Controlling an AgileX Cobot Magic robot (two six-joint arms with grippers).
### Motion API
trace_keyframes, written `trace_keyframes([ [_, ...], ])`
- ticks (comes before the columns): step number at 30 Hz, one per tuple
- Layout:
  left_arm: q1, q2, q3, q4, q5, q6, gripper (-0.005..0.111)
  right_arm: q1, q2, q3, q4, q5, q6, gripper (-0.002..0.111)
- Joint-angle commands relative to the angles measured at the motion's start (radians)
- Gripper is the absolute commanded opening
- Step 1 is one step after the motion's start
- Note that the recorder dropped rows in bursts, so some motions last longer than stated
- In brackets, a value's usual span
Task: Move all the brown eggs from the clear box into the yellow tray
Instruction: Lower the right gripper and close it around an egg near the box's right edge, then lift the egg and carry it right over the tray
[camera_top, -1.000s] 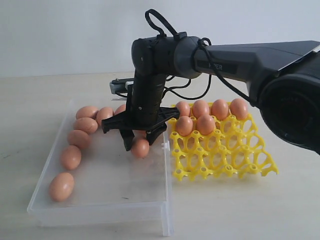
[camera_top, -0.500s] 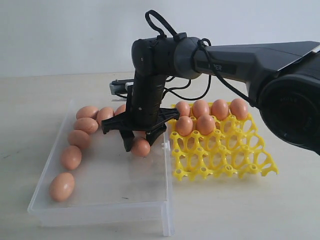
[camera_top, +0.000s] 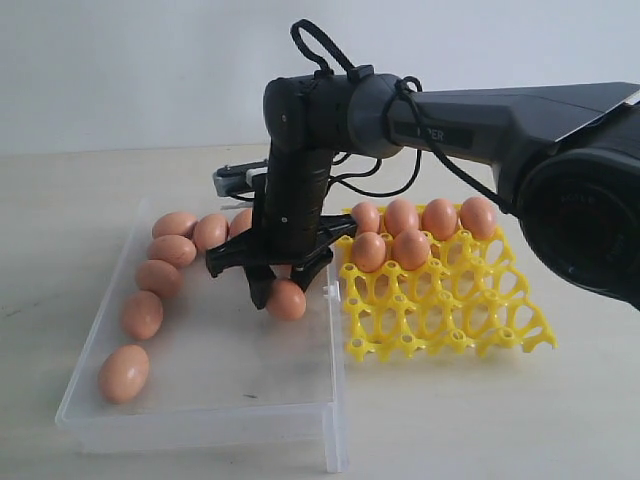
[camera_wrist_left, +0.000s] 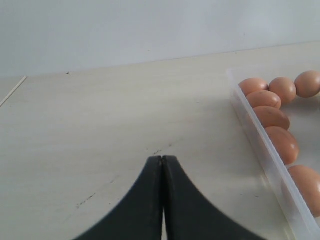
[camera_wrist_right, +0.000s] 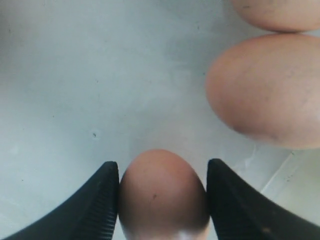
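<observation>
A white wall (camera_top: 120, 70) backs the pale bench (camera_top: 480, 430) we work on. Our right end effector (camera_top: 282, 288) reaches down into the shallow, transparent plastic clear box (camera_top: 200, 418). Its black fingers (camera_wrist_right: 100, 200) press on both sides of the held egg (camera_wrist_right: 162, 200), an orange-brown, matte oval. We see its long axis running along the fingers, its rounded end poking just past their tips. It sits near the box wall that faces the tray.

A line of loose eggs (camera_top: 142, 314) with the same shell follows the box's far and left walls. In the right wrist view a neighbour egg (camera_wrist_right: 265, 90) lies close to the held one without touching.

The bright yellow tray (camera_top: 450, 325), an openwork plastic lattice, stands just beside the box, with six seated eggs (camera_top: 401, 217) in its far cups. Our left end effector (camera_wrist_left: 162, 165) is pinched closed over bare bench outside the box.
</observation>
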Motion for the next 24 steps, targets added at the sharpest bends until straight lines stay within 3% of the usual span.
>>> trace_keyframes([
  [1, 0.001, -0.006, -0.004, -0.003, -0.014, -0.004, 0.0, 0.007, -0.004, -0.007, -0.012, 0.012, -0.051, 0.0],
  [10, 0.001, -0.006, -0.004, -0.003, -0.014, -0.004, 0.0, 0.04, -0.169, 0.097, -0.054, -0.263, -0.069, 0.0],
  [18, 0.001, -0.006, -0.004, -0.003, -0.014, -0.004, 0.0, 0.038, -0.513, 0.552, -0.096, -0.759, -0.069, 0.0],
  [24, 0.001, -0.006, -0.004, -0.003, -0.014, -0.004, 0.0, -0.053, -0.741, 0.874, -0.094, -1.042, -0.066, 0.0],
])
